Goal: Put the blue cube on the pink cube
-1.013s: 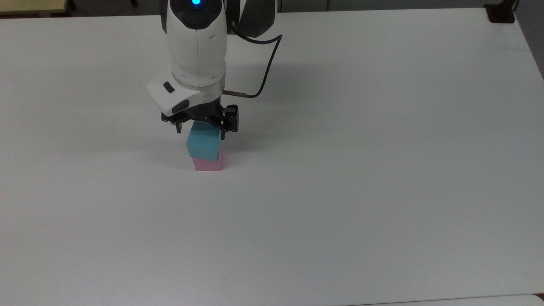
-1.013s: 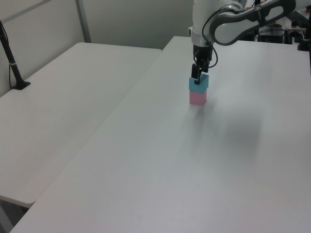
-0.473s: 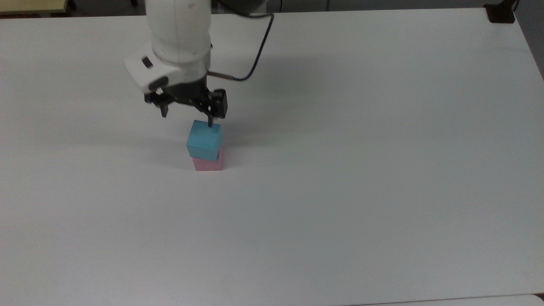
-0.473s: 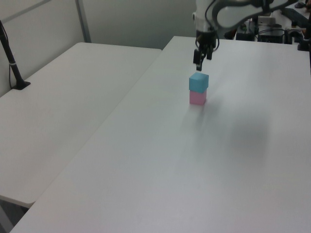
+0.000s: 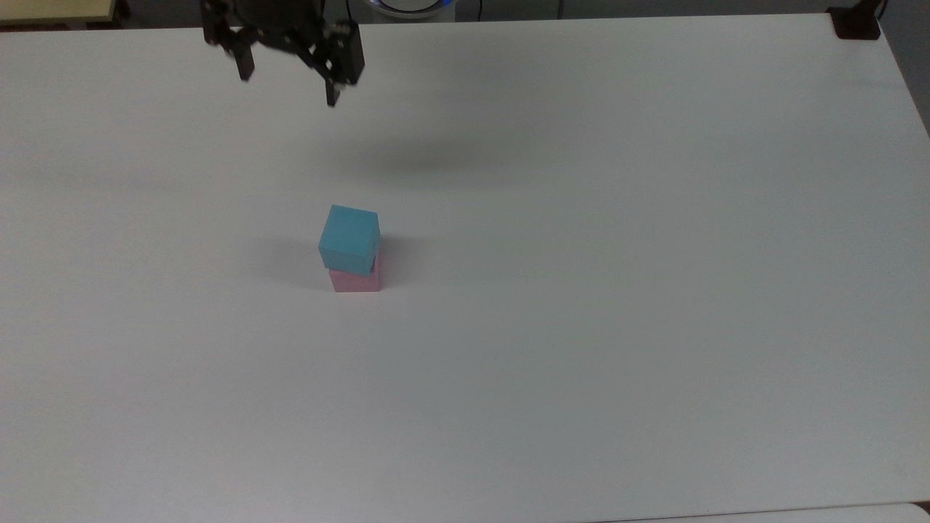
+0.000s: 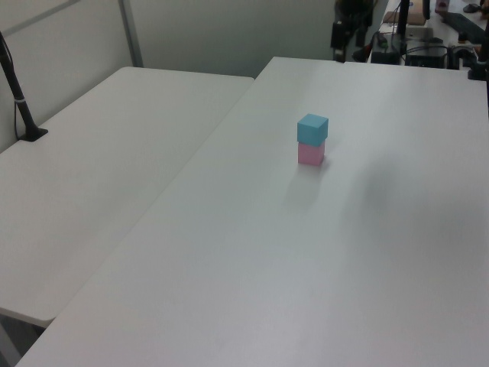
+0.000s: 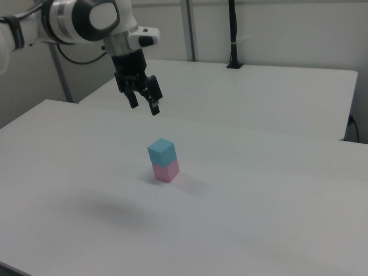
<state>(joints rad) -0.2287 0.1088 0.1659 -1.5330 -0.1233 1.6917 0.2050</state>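
Observation:
The blue cube (image 5: pixel 349 238) (image 6: pixel 312 128) (image 7: pixel 161 151) rests on top of the pink cube (image 5: pixel 356 279) (image 6: pixel 311 154) (image 7: pixel 165 171), turned a little against it, on the white table (image 5: pixel 581 290). High above them, toward the top view's upper left, my gripper (image 5: pixel 288 83) (image 7: pixel 144 106) hangs open with nothing between its black fingers. In the left view the gripper (image 6: pixel 341 38) sits at the top edge, well beyond the stack. Nothing touches the cubes.
A second white table (image 6: pixel 99 153) adjoins on the left view's left, with a black post (image 6: pixel 19 99) clamped to it. A black clamp (image 5: pixel 856 22) sits at the top view's upper right corner. Cables and equipment (image 6: pixel 428 46) lie beyond the table's far end.
The gripper has risen off the blue cube and drawn back toward the top view's upper left, open and empty. The two stacked cubes have stayed still.

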